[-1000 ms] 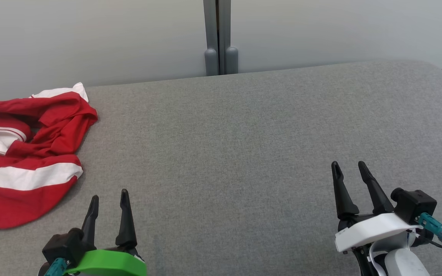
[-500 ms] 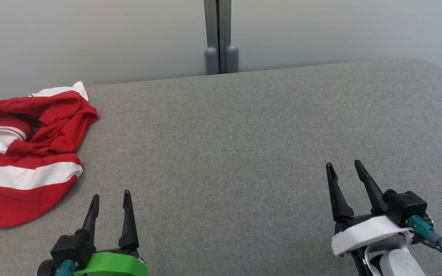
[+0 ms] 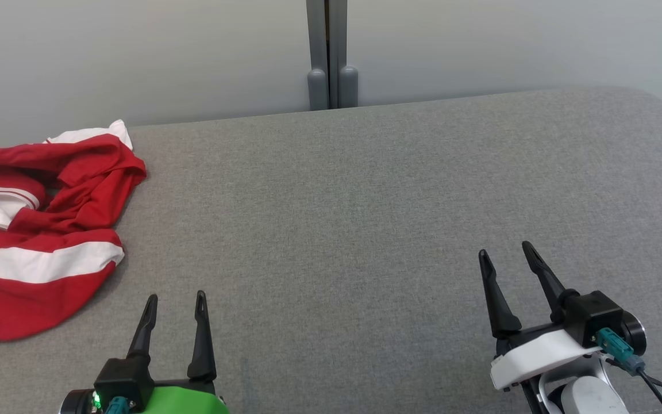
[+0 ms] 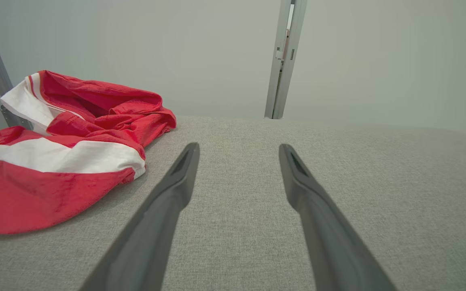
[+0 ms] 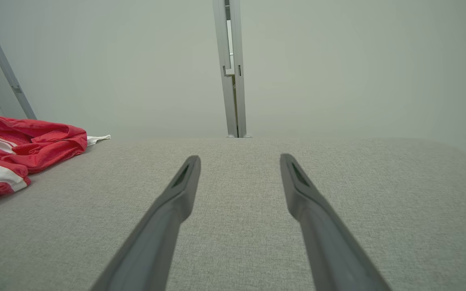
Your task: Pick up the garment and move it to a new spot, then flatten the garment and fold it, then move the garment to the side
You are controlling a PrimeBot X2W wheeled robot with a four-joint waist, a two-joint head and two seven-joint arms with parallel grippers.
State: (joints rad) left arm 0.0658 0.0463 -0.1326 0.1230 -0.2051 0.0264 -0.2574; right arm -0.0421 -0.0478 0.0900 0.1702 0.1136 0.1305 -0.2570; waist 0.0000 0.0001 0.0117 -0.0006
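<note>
The left hand [image 3: 176,294] and right hand [image 3: 504,247] are both hovering spread and empty. The crumpled red-and-white garment [image 3: 38,230] is lying at the grey bench's [image 3: 337,218] left edge, near the left hand. The pickup is only starting, and next the left hand probably needs to reach leftward onto the cloth. Compared with a second ago, both hands are edging slightly inward, and the garment is lying unmoved.

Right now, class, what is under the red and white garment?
The garment lies crumpled on the grey fabric surface, which shows beside it. Anything beneath its folds is covered and cannot be seen.
</note>
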